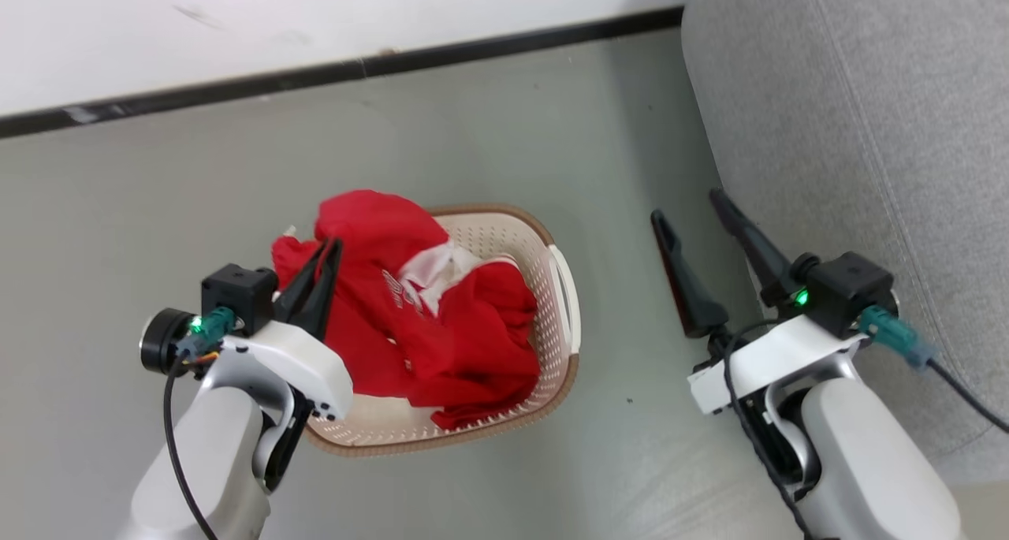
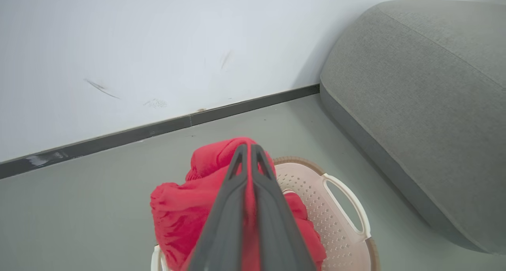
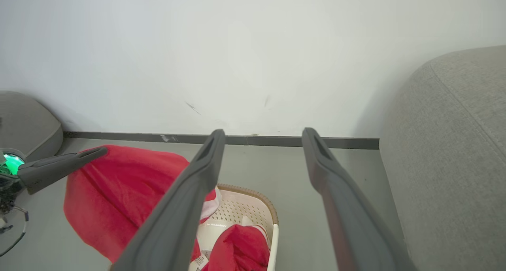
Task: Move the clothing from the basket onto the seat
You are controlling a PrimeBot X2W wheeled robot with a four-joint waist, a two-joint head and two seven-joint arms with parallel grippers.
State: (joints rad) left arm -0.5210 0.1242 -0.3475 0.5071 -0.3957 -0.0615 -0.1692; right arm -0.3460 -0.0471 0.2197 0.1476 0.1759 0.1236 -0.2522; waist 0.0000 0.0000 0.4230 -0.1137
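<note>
Left gripper (image 1: 329,247) clamped on clothing (image 1: 426,319), fold held above basket (image 1: 548,343) near its 10 o'clock rim. Right gripper (image 1: 686,205) wide, empty, at basket's 3 o'clock. Advice: lift until trailing fabric clears rim, then swing toward seat (image 1: 867,130) at 2 o'clock.

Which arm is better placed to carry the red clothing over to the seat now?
Left. The left gripper is shut on the clothing, held up over the basket. The right gripper stands open and empty between basket and seat.
</note>
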